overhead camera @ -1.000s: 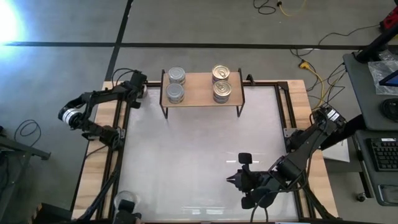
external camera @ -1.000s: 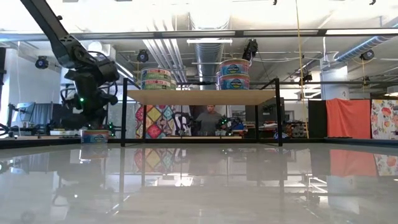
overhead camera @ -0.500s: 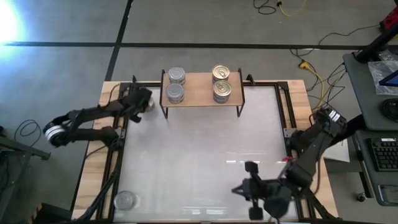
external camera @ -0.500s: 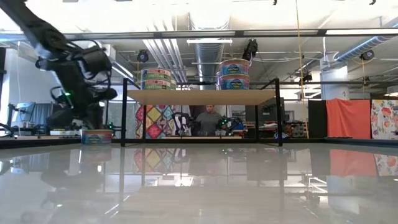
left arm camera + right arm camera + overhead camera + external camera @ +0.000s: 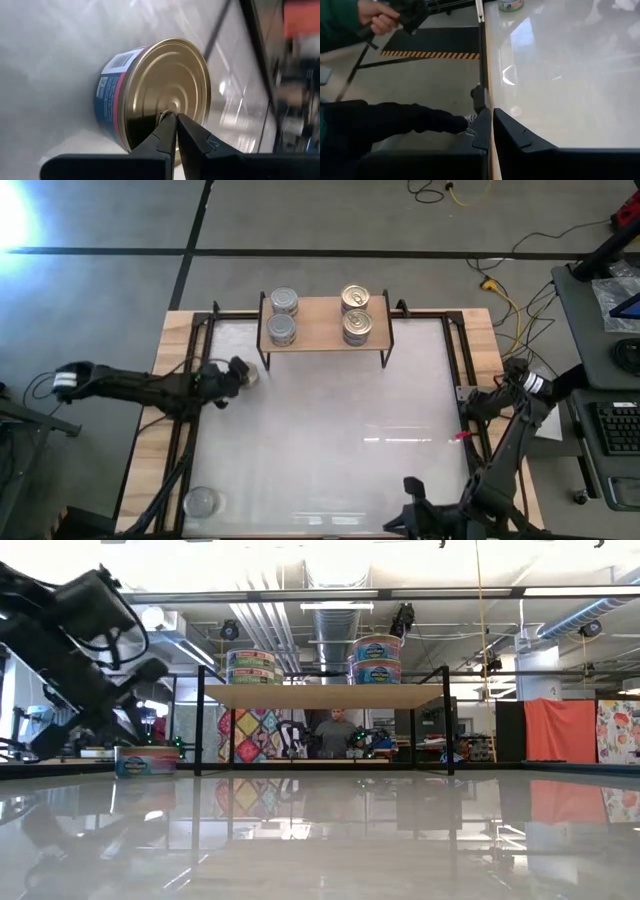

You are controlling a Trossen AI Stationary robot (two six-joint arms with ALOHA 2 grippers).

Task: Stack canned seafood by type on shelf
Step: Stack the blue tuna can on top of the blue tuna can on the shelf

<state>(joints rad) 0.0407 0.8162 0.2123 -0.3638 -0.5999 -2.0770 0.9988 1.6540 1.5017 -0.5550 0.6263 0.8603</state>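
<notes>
My left pincer (image 5: 175, 122), fingers pressed shut and holding nothing, points at a short round gold-topped, blue-labelled tin (image 5: 155, 95) on the glossy white table (image 5: 330, 430).

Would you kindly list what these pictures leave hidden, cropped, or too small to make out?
- Right end effector: in the high view it sits at the bottom edge, partly cut off.
- Can by the left end effector: its label is largely turned away in the left wrist view, and too small to read in the low view.
- Cans on the shelf: the high view shows only tops, and how many are stacked is unclear.
- Person beside the table: cropped in the right wrist view.
</notes>
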